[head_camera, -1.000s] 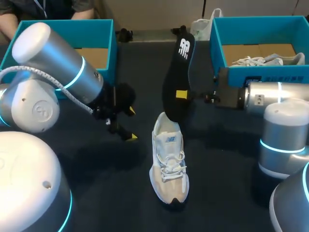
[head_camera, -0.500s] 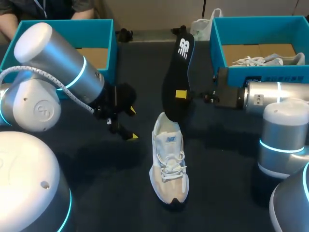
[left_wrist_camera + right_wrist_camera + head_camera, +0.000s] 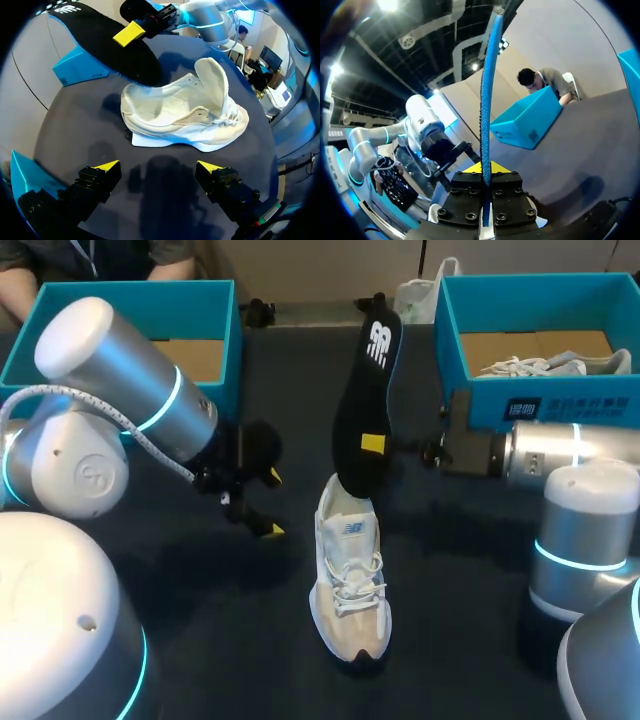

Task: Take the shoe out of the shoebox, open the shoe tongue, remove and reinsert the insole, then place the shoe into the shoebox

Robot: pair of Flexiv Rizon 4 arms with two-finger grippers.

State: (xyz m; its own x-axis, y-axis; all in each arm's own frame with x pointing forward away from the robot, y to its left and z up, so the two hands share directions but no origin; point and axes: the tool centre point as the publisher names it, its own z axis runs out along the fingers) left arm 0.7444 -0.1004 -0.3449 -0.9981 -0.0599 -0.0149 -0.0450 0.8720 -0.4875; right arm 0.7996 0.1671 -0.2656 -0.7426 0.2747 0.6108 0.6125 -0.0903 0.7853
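Left shoebox (image 3: 215, 315), teal, sits at the table's (image 3: 200, 640) far-left corner, lid off, brown floor showing. Left gripper (image 3: 271, 503) hangs low over the table between that box and the shoe, fingers spread wide, nothing between them; in the left wrist view the left gripper (image 3: 159, 167) points at the shoe's side with bare tabletop between the tips. Shoe (image 3: 350, 580) is out of the box, mid-table, upright on its sole, toe toward the near edge, heel toward the far edge. From the left wrist the shoe (image 3: 185, 117) shows its tongue (image 3: 216, 82) lifted up and the mouth open. Insole (image 3: 365, 400), black, stands nearly on end above the heel, lower end at the heel opening; can't tell if it's inside or only touching the collar. Right gripper (image 3: 375, 445) comes in from the right edge and is clamped on the insole's lower part; the right wrist view has the insole (image 3: 487, 100) edge-on, pinched between both tips of the right gripper (image 3: 485, 167). Right shoebox (image 3: 540, 400), teal, at the far-right corner, holds a second shoe (image 3: 555, 365).
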